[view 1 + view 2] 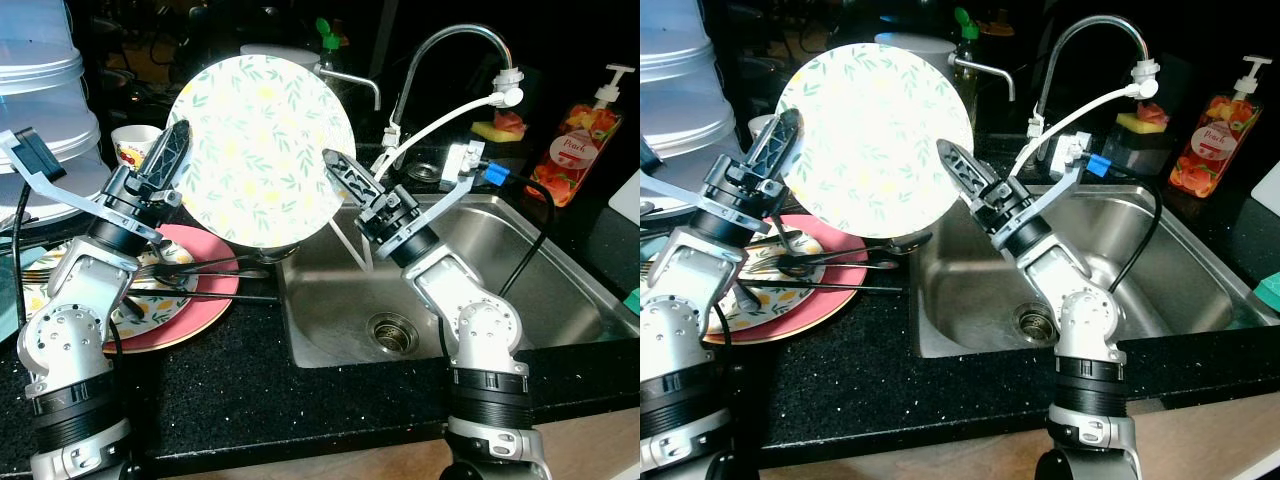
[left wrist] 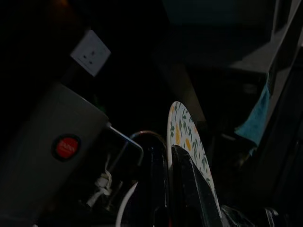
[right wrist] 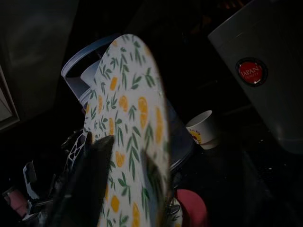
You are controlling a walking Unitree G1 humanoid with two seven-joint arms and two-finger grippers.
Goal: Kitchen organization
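A round plate (image 1: 260, 150) with yellow flowers and green leaves stands upright in the air, over the counter beside the sink's left edge. My left gripper (image 1: 178, 135) is shut on its left rim, and my right gripper (image 1: 332, 160) is open around its right rim. In the left wrist view the plate's edge (image 2: 187, 137) runs along one black finger (image 2: 189, 194). From the right wrist camera, the patterned face of the plate (image 3: 132, 127) shows with a finger (image 3: 90, 179) lying against it.
Below the plate, a pink plate (image 1: 205, 315) holds a patterned plate and dark cutlery. The steel sink (image 1: 540, 290) with its faucet (image 1: 460, 40) lies to the right. A soap bottle (image 1: 580, 140) stands at the back right, and white stacked containers (image 1: 40, 100) and a cup (image 1: 135, 145) on the left.
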